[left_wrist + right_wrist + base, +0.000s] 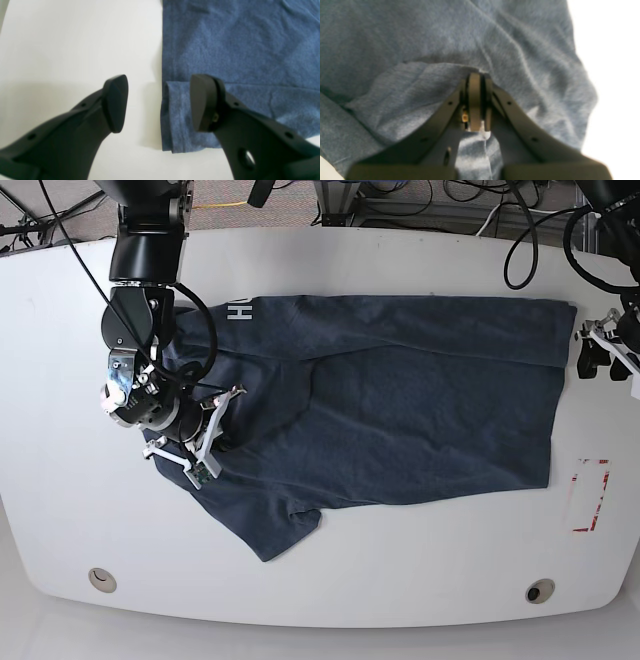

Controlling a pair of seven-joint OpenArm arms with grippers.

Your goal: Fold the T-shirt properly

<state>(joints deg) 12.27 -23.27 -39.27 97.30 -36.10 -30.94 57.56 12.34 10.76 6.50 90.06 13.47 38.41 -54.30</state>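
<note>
**Right arm has the cloth, left arm waits at the hem**

Your T-shirt (400,400) lies spread across the middle of the table (330,590), hem toward the right edge, collar end and white lettering (238,308) toward the left. The right gripper (477,82) has its jaws pressed together on a raised fold of cloth near the shirt's left end. The left gripper (158,102) hovers with its jaws spread at the hem corner, one finger over bare table, the other over the cloth, holding nothing.

Watch these risks:
- If you lift the right side alone, the shirt may drag and bunch, since the far end is not yet held.
- The pinch may take only the top layer, so the layers could slide apart on the lift.
- The left jaws straddle the cloth edge; closing from here could miss it or catch only a doubled-over strip.

Hard to make out: how many layers the right jaws hold and the far sleeve. The near sleeve (285,530) points toward the front edge.
</note>
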